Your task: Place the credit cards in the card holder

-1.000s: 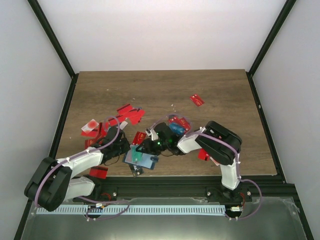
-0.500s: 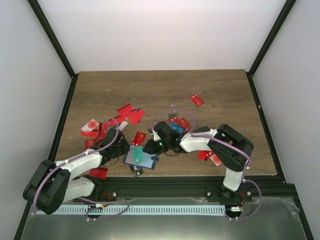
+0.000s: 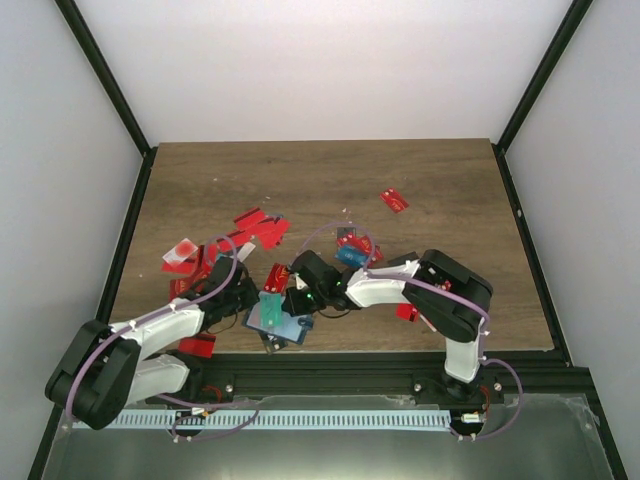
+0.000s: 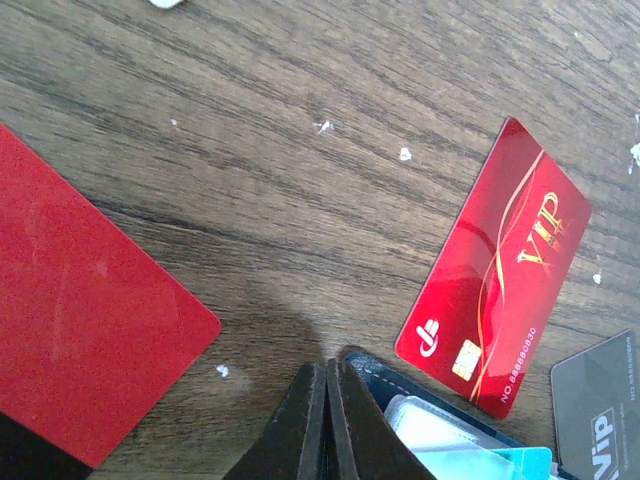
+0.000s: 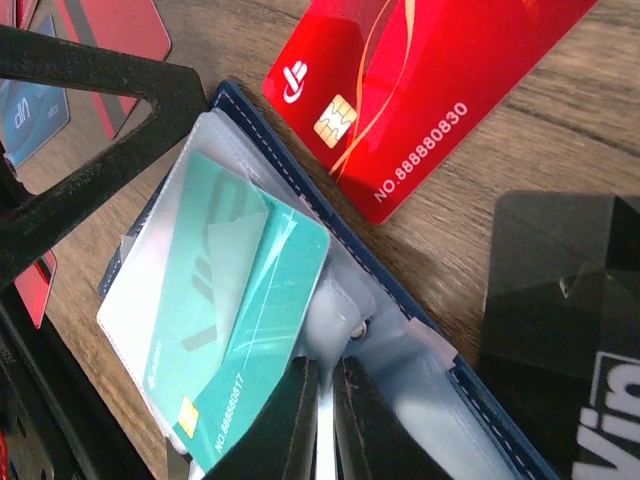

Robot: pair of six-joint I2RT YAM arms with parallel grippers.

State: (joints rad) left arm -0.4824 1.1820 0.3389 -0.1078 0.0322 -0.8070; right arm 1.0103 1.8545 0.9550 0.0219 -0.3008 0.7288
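The navy card holder (image 3: pixel 290 327) lies open near the table's front edge, its clear sleeves up. A teal card (image 5: pixel 250 300) sits partly inside a sleeve and also shows in the top view (image 3: pixel 270 308). My right gripper (image 5: pixel 322 372) (image 3: pixel 299 297) is shut on a clear sleeve of the holder (image 5: pixel 400 360), right beside the teal card. My left gripper (image 4: pixel 327 372) (image 3: pixel 242 298) is shut, tips down on the wood at the holder's corner (image 4: pixel 395 380); nothing shows between its fingers. A red VIP card (image 4: pixel 495 290) (image 5: pixel 420 90) lies just beyond the holder.
Several red cards lie scattered at the left (image 3: pixel 255 225) and one at the back right (image 3: pixel 394 200). A blue card (image 3: pixel 350 255) lies by the right arm. A black VIP card (image 5: pixel 565 300) (image 4: pixel 600 405) lies beside the holder. A plain red card (image 4: pixel 70 330) lies left of my left fingers.
My right gripper has closed over the open holder, and the teal card now stands further into the holder. The left arm has barely moved.
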